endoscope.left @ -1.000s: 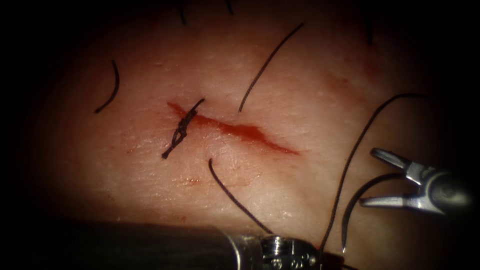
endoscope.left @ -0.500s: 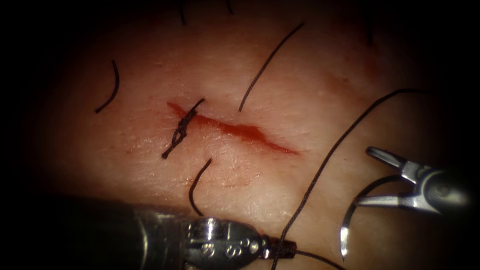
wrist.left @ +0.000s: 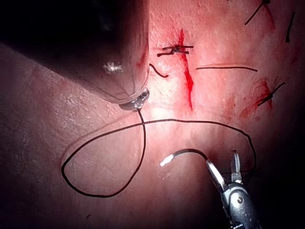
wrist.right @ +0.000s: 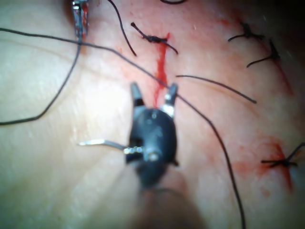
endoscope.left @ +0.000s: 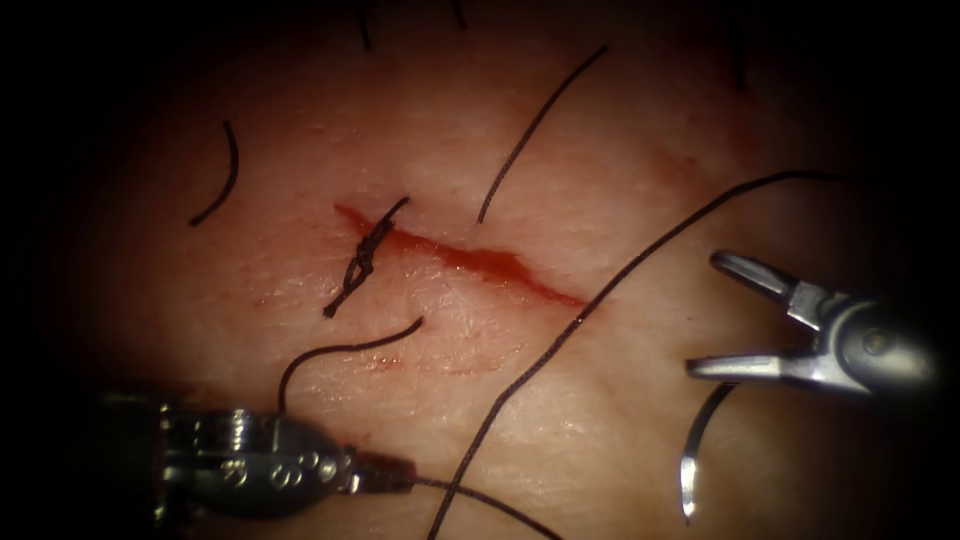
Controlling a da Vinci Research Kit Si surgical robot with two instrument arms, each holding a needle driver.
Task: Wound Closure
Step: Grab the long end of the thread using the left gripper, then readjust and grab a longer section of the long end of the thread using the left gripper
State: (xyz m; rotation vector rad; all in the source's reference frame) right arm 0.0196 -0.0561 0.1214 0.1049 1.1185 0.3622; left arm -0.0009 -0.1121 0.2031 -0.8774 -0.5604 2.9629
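Note:
The cut (endoscope.left: 480, 262) runs slantwise across the tissue (endoscope.left: 600, 130), wet with red fluid, and one knotted stitch (endoscope.left: 362, 258) crosses its left end. My left tool (endoscope.left: 385, 473) lies low on the left, jaws shut on the black thread (endoscope.left: 600, 300), which sweeps up to the right past the cut's right end. My right tool (endoscope.left: 702, 315) is right of the cut, jaws open, holding nothing. The curved needle (endoscope.left: 692, 450) lies free on the tissue just under its lower jaw, not in the tissue. The wrist views show the needle (wrist.left: 183, 152) (wrist.right: 100, 142) beside the open right tool (wrist.left: 220, 160) (wrist.right: 154, 90).
Cut ends of thread (endoscope.left: 220, 175) (endoscope.left: 535, 125) lie loose above the cut. A short strand (endoscope.left: 340, 352) curves from just below the cut to behind the left tool. Finished stitches (wrist.right: 248, 32) (wrist.right: 281, 162) sit farther along the tissue.
My left tool has slid left along the lower edge with the thread in its jaws, dragging the thread and the short strand. My right tool rose and shifted left; the needle stayed put.

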